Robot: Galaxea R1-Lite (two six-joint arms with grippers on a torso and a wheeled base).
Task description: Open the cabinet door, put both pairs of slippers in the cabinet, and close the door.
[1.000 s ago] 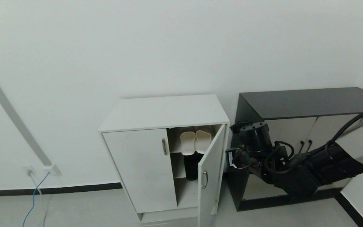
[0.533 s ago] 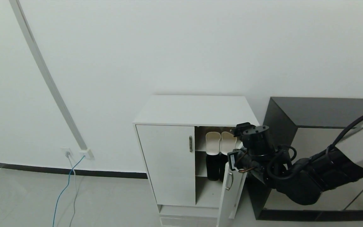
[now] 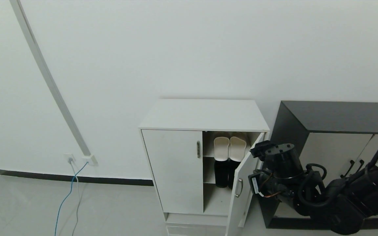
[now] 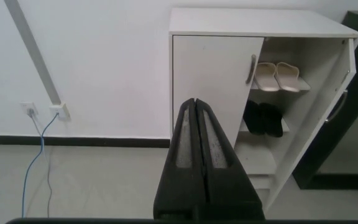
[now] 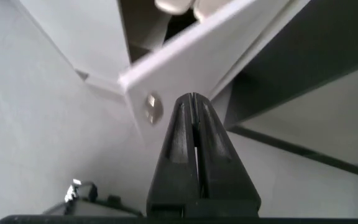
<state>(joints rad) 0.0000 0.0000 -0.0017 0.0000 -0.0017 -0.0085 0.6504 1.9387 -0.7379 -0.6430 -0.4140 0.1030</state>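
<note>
The cream slippers (image 3: pixel 230 148) and black slippers (image 3: pixel 224 173) sit shelved in the cabinet (image 3: pixel 202 114), beyond the right tool (image 5: pixel 194 99). Its fingers are pressed together, empty, just beside the half-open door (image 3: pixel 244 170). Closing seems next: push the door's face inward until it shuts.

Left gripper (image 4: pixel 196 104) and right gripper (image 5: pixel 194 99) both have fingers pressed together.

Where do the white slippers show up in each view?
Head: white slippers on the top shelf, above the black pair.
Left wrist: white slippers on that shelf, beyond the left pincer.
Right wrist: slipper ends peeking past the door's edge.
Shared landmark: the open door.
</note>
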